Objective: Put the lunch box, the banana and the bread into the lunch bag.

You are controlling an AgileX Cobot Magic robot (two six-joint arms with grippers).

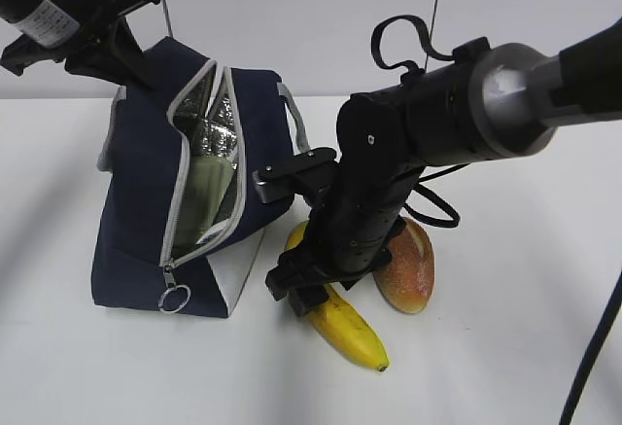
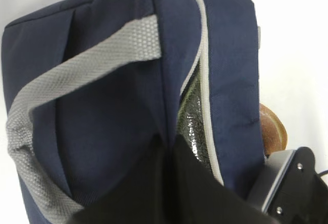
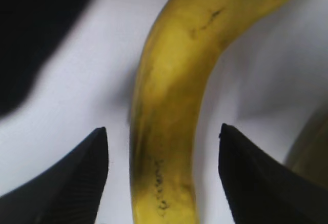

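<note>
Landmark: the lunch bag, standing upright, zipper mouth gaping toward you, foil lining showing.

Left of and above the bag: your left gripper is at the bag's top edge. In the left wrist view its dark fingers sit on the fabric fold beside the zipper. It looks to be pinching the bag to hold the mouth open, though you cannot tell for sure from these views.

Inside the bag: a pale green slab behind the zipper opening is most likely the lunch box, already stowed.

Just right of the bag: the banana lies on the table, its upper end hidden under your right arm. Your right gripper is spread wide, one finger on either side of the fruit, neither touching it.

Further right of the bag, touching or just beside the banana: the bread, untouched.

Step in hand: the banana grasp. Next, lower slightly if needed, close gently on the mid-section, lift, swing left to the bag mouth. Mind the curve; it could roll as the fingers close.
</note>
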